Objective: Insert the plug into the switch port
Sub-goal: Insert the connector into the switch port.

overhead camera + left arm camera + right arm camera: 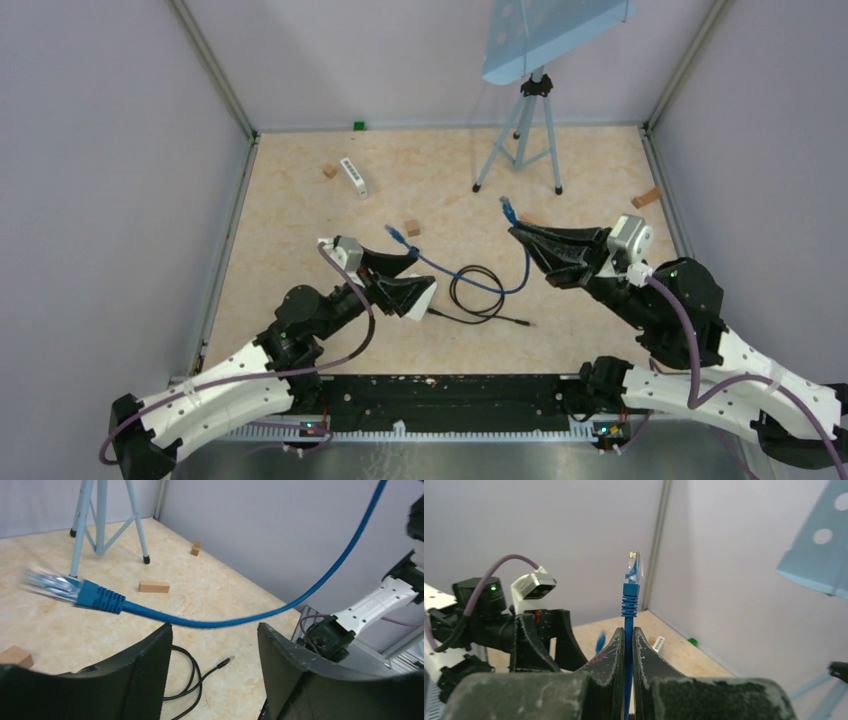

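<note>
A blue network cable [470, 280] has a plug at each end. My right gripper [517, 233] is shut on the cable just below one plug [508, 209], which stands upright above the closed fingertips [618, 639] in the right wrist view, its clear tip [633, 563] pointing up. The other plug [395, 234] hangs blurred in the air beyond my left gripper [215, 628], which is open with nothing between its fingers; the cable [210, 623] runs just past their tips. The white switch [354, 177] lies on the far left of the table, apart from both grippers.
A black cable [478, 292] lies coiled on the table between the arms. A tripod [520, 130] carrying a blue panel stands at the back right. Small wooden blocks [411, 228] [329, 171] [647, 197] are scattered about; a green piece [358, 125] sits at the back wall.
</note>
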`<act>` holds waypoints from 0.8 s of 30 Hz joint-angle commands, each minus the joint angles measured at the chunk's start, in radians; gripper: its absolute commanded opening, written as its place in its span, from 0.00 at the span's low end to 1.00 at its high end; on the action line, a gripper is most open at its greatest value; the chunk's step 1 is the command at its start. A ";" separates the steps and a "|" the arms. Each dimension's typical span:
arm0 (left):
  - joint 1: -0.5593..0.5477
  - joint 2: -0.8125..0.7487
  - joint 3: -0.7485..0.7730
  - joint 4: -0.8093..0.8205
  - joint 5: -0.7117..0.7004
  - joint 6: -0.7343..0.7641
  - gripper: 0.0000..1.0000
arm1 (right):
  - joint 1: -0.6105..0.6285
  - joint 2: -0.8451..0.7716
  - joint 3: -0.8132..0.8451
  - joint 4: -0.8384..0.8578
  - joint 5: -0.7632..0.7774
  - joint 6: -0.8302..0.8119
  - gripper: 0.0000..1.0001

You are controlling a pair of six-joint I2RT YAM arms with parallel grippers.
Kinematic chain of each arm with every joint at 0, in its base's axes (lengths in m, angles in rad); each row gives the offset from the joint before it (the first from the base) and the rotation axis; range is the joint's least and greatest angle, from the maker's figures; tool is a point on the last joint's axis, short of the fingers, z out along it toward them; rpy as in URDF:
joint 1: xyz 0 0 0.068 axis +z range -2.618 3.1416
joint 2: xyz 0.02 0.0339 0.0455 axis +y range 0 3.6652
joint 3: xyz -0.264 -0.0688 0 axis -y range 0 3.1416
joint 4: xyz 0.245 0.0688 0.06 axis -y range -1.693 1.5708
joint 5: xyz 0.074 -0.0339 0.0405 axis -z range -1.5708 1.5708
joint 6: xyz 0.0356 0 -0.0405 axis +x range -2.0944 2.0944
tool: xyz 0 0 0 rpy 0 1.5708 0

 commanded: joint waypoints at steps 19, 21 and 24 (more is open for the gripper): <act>-0.003 -0.231 0.014 -0.239 -0.275 0.050 0.87 | 0.007 0.465 0.056 -0.438 0.288 -0.556 0.00; -0.003 -0.291 0.003 -0.276 -0.287 0.046 0.86 | 0.009 0.493 -0.084 -0.313 0.158 -0.469 0.00; -0.003 -0.361 -0.003 -0.317 -0.285 0.052 0.85 | 0.009 0.492 -0.259 -0.074 -0.054 -0.315 0.00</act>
